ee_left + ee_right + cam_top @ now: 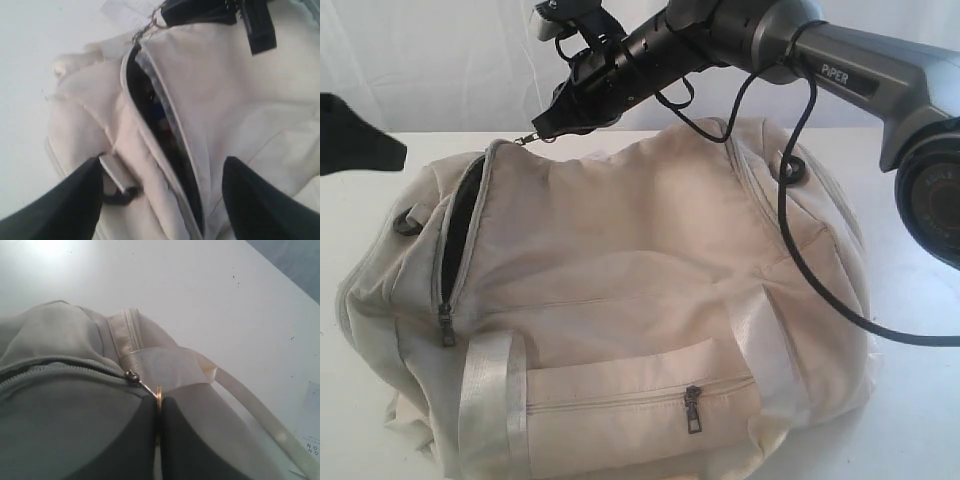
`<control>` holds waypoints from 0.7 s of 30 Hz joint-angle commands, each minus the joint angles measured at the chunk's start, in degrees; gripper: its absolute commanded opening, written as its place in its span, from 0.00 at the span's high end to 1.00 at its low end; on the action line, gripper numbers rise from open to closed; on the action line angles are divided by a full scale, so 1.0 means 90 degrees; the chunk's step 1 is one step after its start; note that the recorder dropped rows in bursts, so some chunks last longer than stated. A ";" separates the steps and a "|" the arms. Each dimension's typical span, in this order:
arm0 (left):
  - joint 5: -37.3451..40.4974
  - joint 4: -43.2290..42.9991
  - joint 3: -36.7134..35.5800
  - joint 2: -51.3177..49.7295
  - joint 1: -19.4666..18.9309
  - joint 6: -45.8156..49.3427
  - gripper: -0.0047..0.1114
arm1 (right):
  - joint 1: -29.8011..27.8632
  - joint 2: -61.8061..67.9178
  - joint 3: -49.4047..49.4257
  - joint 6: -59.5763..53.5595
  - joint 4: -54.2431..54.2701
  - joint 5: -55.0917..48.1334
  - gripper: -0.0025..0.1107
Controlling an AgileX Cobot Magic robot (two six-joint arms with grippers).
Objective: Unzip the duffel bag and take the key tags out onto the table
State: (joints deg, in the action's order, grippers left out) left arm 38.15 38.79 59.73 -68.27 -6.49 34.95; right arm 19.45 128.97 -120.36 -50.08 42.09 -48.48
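Observation:
The cream duffel bag (650,250) lies on the white table (920,410). Its main zipper stands open along the left end, showing a dark slit (457,225). My right gripper (542,128) reaches across to the bag's far left corner and is shut on the metal zipper pull (158,391). My left gripper (160,167) is open and moving, still well short of the slit (165,145). Small blue and red bits of the key tags (159,111) show in the dark opening; the rest is hidden.
A black D-ring (120,196) on a webbing loop sits beside the slit. A pale strap (245,400) trails over the table. A front pocket with its own zipper pull (692,408) faces the camera. A paper label (312,440) lies on the table. The right arm's cable (800,240) hangs over the bag.

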 commanded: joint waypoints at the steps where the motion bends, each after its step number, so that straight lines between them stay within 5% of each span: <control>1: -0.0246 0.0679 0.0786 -0.1109 0.0514 0.0811 0.38 | -0.0069 -0.0096 -0.0037 -0.0083 -0.0026 -0.0026 0.98; 4: -0.0975 0.0263 0.1386 -0.2164 0.1087 0.0839 0.38 | -0.0069 -0.0096 -0.0037 -0.0103 -0.0026 -0.0119 0.98; 8: -0.1339 0.0109 0.1766 -0.2941 0.1256 0.0806 0.40 | -0.0069 -0.0096 -0.0037 -0.0146 -0.0026 -0.0121 0.98; 13: -0.1235 -0.0172 0.1766 -0.3133 0.1256 0.0764 0.63 | -0.0069 -0.0096 -0.0037 -0.0249 -0.0042 -0.0109 0.98; 17: -0.1187 -0.0339 0.1766 -0.3084 0.1256 0.0681 0.92 | -0.0081 -0.0096 -0.0037 -0.0249 -0.0134 -0.0081 0.98; 21: -0.0918 -0.0718 0.1790 -0.2945 0.1243 0.0597 0.96 | -0.0139 -0.0096 -0.0037 -0.0249 -0.0358 0.0008 0.98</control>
State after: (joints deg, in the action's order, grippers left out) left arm 26.89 34.30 75.30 -96.28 4.56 41.42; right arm 19.34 128.79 -120.36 -51.72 40.52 -49.14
